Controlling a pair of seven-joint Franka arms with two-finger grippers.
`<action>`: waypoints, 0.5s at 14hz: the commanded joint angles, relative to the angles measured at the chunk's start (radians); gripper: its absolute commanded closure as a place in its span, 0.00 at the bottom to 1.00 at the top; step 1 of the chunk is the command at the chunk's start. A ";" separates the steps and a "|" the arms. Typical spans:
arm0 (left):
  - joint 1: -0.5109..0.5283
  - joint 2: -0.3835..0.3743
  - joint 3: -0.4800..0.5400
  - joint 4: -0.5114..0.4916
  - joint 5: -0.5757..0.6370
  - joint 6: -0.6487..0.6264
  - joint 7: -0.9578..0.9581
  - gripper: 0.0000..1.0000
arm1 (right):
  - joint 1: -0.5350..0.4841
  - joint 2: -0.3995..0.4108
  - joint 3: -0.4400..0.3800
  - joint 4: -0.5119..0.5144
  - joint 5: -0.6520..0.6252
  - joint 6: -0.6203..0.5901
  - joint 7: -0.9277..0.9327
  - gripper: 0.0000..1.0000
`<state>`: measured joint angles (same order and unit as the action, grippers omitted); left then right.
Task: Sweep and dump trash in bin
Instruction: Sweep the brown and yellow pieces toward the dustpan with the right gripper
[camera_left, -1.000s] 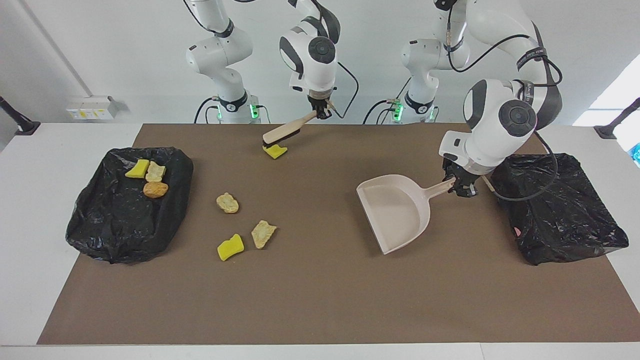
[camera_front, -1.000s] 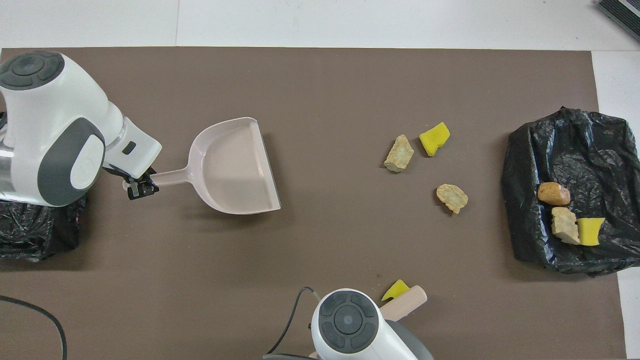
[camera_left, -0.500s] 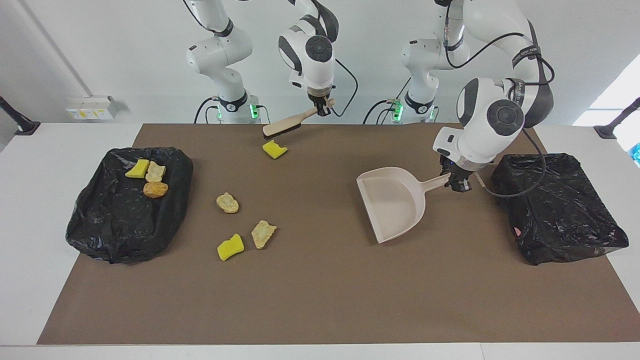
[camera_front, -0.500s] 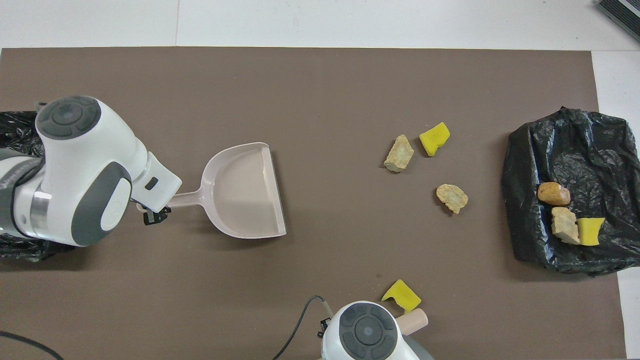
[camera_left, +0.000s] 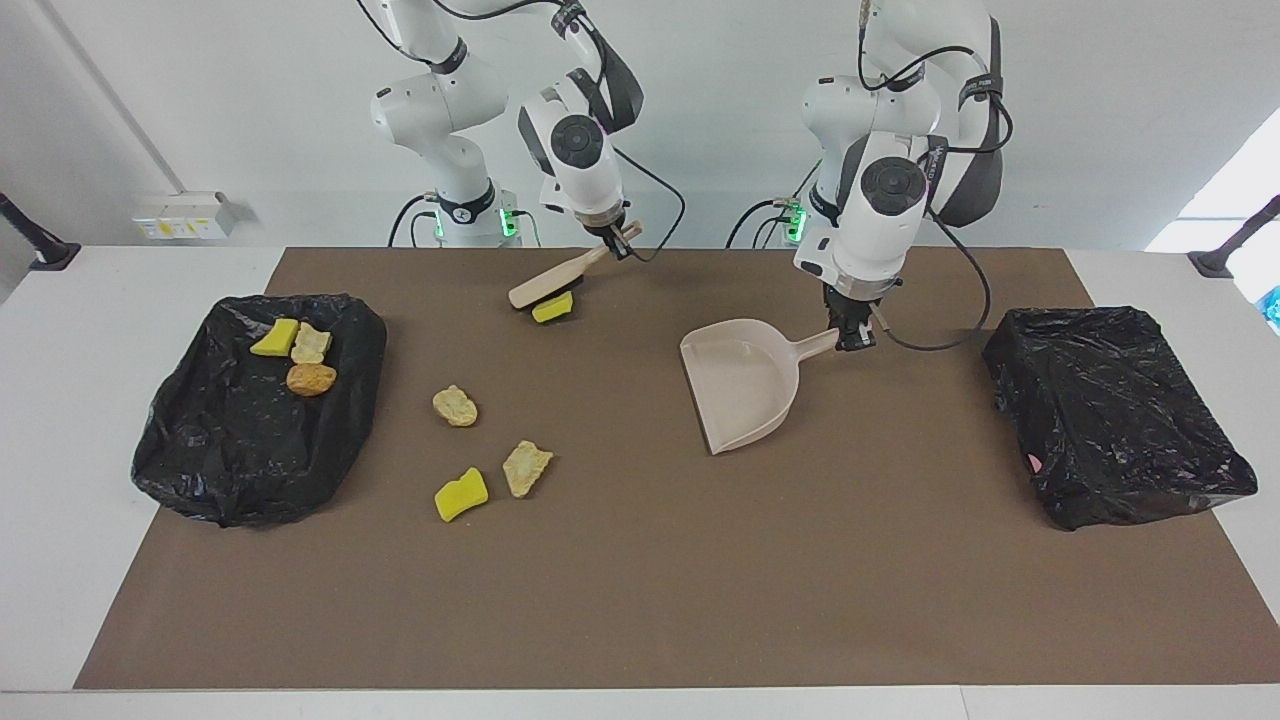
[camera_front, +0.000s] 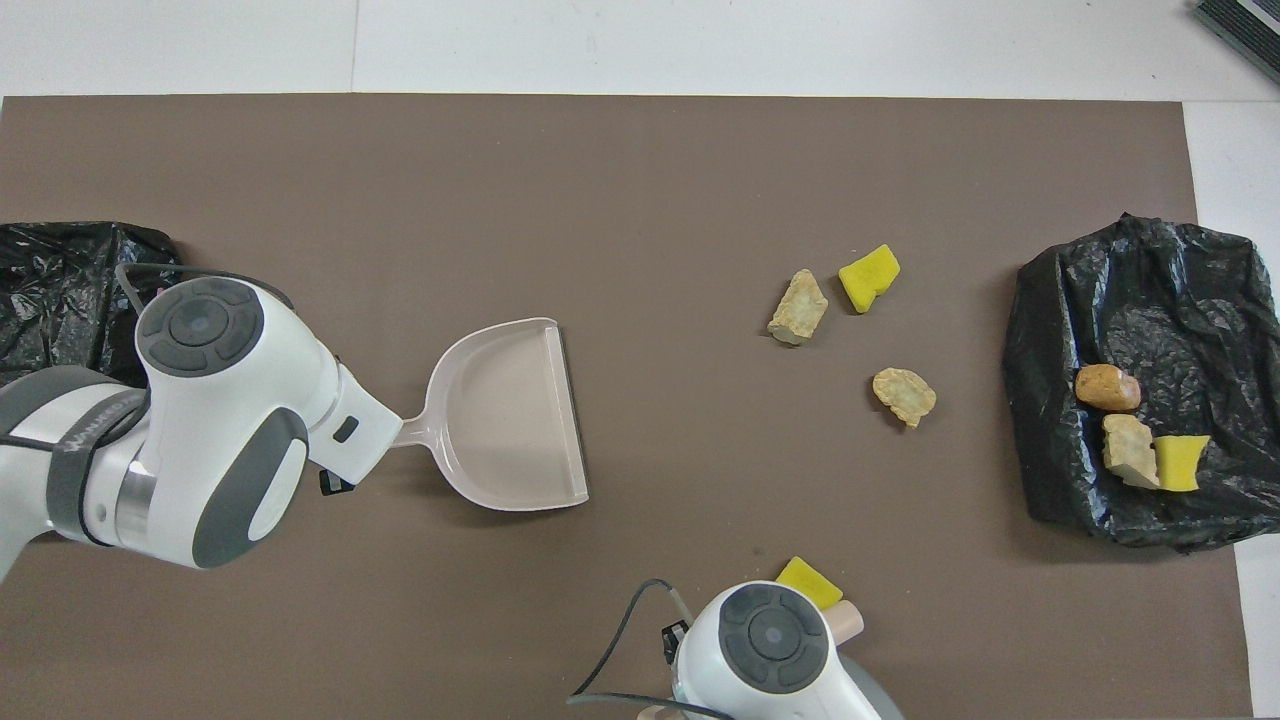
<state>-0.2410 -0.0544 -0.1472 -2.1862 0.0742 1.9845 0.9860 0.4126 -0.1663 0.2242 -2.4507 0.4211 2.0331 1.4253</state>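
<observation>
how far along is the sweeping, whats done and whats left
Done: three trash pieces lie on the black bag at the right arm's end. In hand: the right gripper holds the brush against a yellow chunk; the left gripper holds the empty dustpan. Left: that chunk and three loose pieces on the mat.

Brightness: bright and even in both views — soft indoor light from overhead.
Shadows: faint and short; a soft one lies under the dustpan (camera_left: 745, 385) on the brown mat (camera_left: 640, 600).
Glare: small sheen on the crinkled black bags (camera_left: 1115, 415) — white daylight blows out at the facing view's edge by the left arm's end.
Focus: sharp throughout, no motion blur.
Distortion: table (camera_left: 60, 450) edges bow slightly.
</observation>
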 joint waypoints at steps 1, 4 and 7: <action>-0.017 -0.039 0.011 -0.050 0.021 0.034 -0.038 1.00 | -0.070 0.114 0.007 0.059 0.005 0.059 -0.141 1.00; -0.015 -0.039 0.011 -0.052 0.021 0.036 -0.062 1.00 | -0.089 0.240 0.009 0.224 -0.166 0.027 -0.224 1.00; -0.014 -0.038 0.011 -0.052 0.019 0.039 -0.063 1.00 | -0.095 0.306 0.010 0.367 -0.208 -0.079 -0.259 1.00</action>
<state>-0.2446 -0.0570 -0.1465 -2.2007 0.0748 1.9902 0.9486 0.3335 0.0752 0.2227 -2.1948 0.2461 2.0227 1.2110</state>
